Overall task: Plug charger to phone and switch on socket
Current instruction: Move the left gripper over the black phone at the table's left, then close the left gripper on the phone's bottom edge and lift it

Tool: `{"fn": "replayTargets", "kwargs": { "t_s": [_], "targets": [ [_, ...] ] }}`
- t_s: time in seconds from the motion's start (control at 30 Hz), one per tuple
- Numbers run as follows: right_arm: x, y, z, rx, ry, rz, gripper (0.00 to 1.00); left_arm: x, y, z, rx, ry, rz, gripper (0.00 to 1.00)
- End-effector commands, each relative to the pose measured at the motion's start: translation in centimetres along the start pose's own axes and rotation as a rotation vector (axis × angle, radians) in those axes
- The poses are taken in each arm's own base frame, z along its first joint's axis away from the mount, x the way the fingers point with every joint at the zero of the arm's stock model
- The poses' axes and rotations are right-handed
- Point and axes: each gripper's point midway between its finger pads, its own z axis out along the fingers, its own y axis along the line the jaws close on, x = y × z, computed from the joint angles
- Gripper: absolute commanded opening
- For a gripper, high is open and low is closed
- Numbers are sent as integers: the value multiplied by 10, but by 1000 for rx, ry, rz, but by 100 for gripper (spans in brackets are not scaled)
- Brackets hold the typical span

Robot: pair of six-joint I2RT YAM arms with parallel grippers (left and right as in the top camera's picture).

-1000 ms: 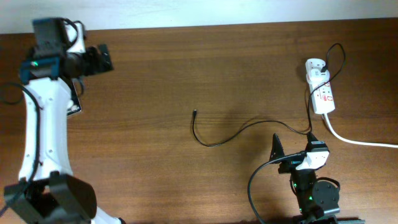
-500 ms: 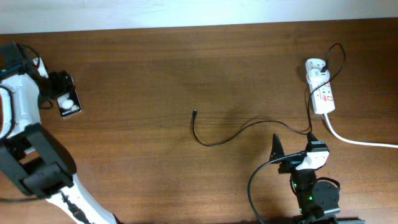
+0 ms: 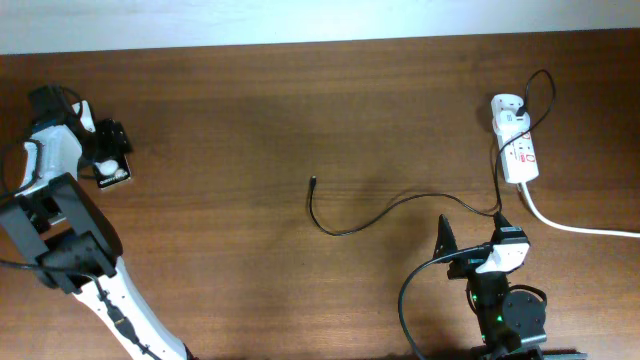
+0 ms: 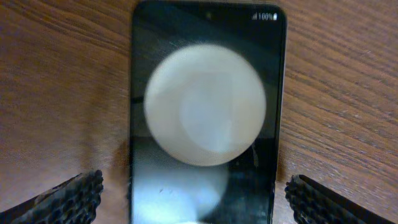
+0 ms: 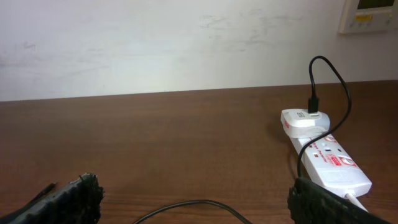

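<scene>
Since a second ago my left arm has come down toward the table's far left corner, and it now hangs right over the phone (image 3: 112,170), which it had been hiding. The phone lies flat near the left edge of the table (image 3: 300,100), screen up, with a pale round blob glowing on the glass. In the wrist view the left gripper (image 4: 193,190) has its jaws wide apart, one finger on each side of the phone's near end, and neither is touching it.

On the right nothing has shifted. The right gripper (image 5: 196,199) hovers well above the table with its jaws spread and nothing between them. The charger cable (image 3: 335,233) loops across mid-table, its plug tip (image 3: 313,181) lying loose and well apart from the phone. Its other end runs to the white adapter (image 3: 508,108) on the power strip (image 3: 520,155) at the far right, and a thick white cord (image 3: 570,225) trails off the table's right edge.
</scene>
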Motion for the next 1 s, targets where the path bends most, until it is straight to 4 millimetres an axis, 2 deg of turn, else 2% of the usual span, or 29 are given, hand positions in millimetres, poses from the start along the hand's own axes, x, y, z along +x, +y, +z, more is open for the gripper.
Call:
{"fn": "replayTargets", "kwargs": {
  "t_s": [0.0, 0.17, 0.33, 0.4, 0.53, 0.67, 0.83, 0.9, 0.97],
  "targets": [
    [2, -4, 0, 17, 2, 0, 99, -6, -4, 7, 30, -20, 15, 99],
    [2, -4, 0, 17, 2, 0, 99, -6, -5, 11, 31, -23, 17, 99],
    [2, -4, 0, 17, 2, 0, 99, 4, -6, 29, 33, 4, 18, 99],
    [2, -4, 0, 17, 2, 0, 99, 10, -8, 37, 36, 24, 19, 92],
    [2, -4, 0, 17, 2, 0, 99, 11, -8, 37, 36, 27, 18, 75],
    [2, -4, 0, 17, 2, 0, 99, 17, -8, 36, 38, 52, 18, 73],
    [2, -4, 0, 17, 2, 0, 99, 38, -28, 33, 154, 134, 6, 73],
    [2, -4, 0, 17, 2, 0, 99, 50, -34, 30, 185, 186, -1, 68],
    [2, -4, 0, 17, 2, 0, 99, 63, -38, 26, 204, 242, -34, 67]
  ]
}}
